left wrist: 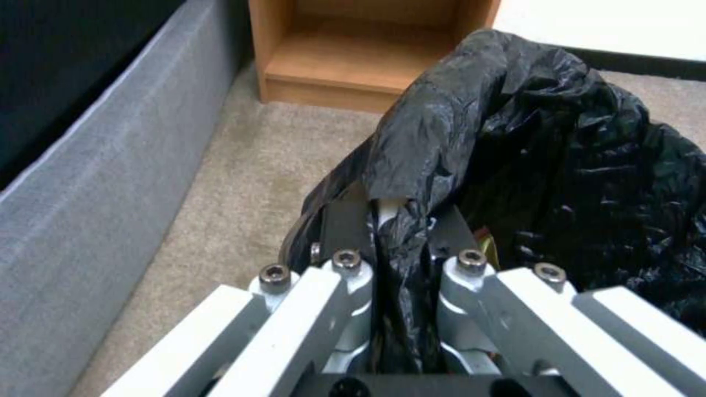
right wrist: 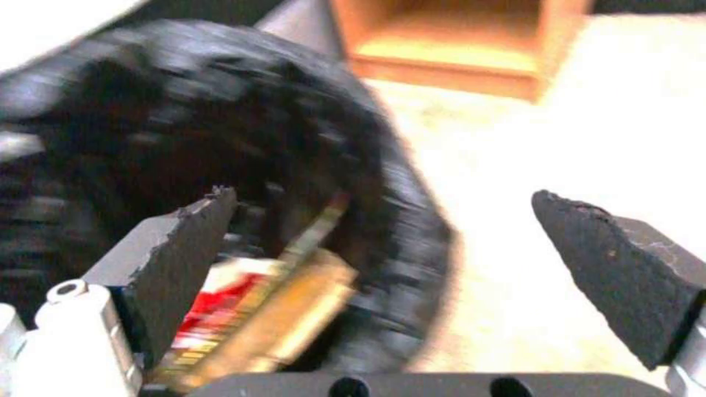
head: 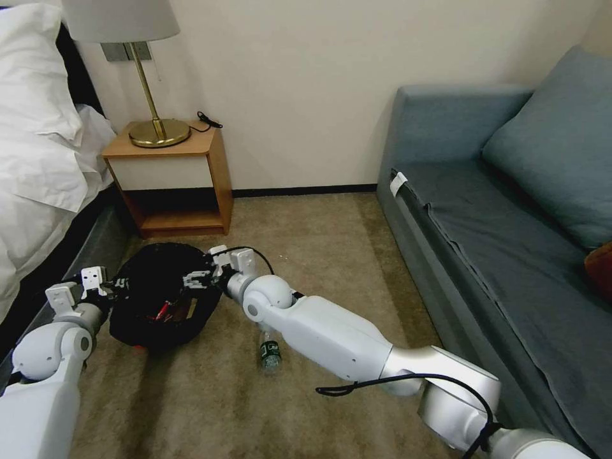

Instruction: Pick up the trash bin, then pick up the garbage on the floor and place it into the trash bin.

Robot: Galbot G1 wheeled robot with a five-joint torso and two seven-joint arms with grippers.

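- The trash bin [head: 159, 296] sits in the lower left of the head view, on the carpet just in front of the wooden nightstand [head: 172, 175], its black bag liner [left wrist: 529, 165] crumpled over the rim.
- The left gripper [left wrist: 401, 220] is at the bin's left rim, its fingers pinched together on the liner-covered edge; in the left wrist view the plastic bunches up between them.
- The right gripper [head: 194, 279] hangs over the bin's right side, near the centre-left of the head view, with its dark pads [right wrist: 184, 248] spread wide and nothing between them.
- Inside the bin lie a red-and-white packet [right wrist: 220, 300] and a glossy gold-brown wrapper [right wrist: 294, 309], touching each other, lower centre of the right wrist view.
- A clear plastic bottle with a green label [head: 270, 350] lies on the carpet just below the right forearm, near the bin.
- A brass lamp [head: 150, 83] stands on the nightstand, upper left; a grey sofa [head: 510, 210] fills the right side.
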